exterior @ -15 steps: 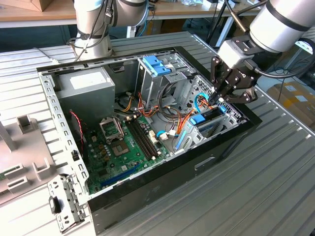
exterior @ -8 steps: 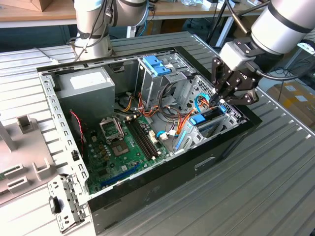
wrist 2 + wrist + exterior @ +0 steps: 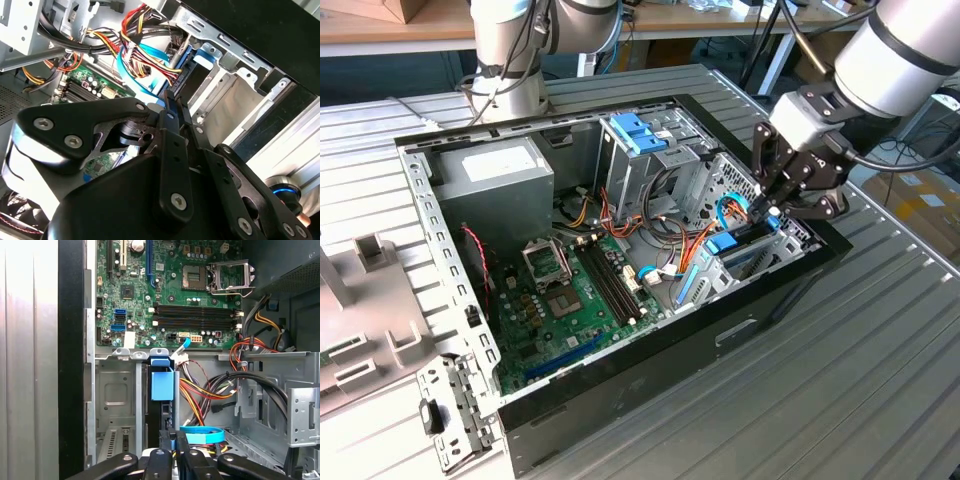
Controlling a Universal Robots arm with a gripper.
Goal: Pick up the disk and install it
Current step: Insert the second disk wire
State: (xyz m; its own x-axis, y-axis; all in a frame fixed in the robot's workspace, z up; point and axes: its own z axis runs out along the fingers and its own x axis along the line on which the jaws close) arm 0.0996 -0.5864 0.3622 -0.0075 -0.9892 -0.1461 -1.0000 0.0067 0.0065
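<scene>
The disk stands on edge in a slot of the drive cage [image 3: 790,238] at the case's front, on the exterior view's right. Its blue carrier tab [image 3: 722,243] sticks up, and the same tab [image 3: 161,384] caps a dark edge in the first wrist view. In the second wrist view the disk [image 3: 199,75] is a dark slab between silver cage walls. My gripper [image 3: 772,212] hangs right over the slot's far end, its fingers pressed together with nothing seen between them [image 3: 173,436] [image 3: 172,102]. Whether the fingertips touch the disk cannot be told.
A blue flat cable [image 3: 202,432] and red, yellow and orange wire bundles [image 3: 200,390] run close beside the slot. The motherboard [image 3: 570,290], grey power supply [image 3: 495,175] and an upper cage with a blue bracket [image 3: 638,132] sit in the open case. A second arm's base [image 3: 510,60] stands behind.
</scene>
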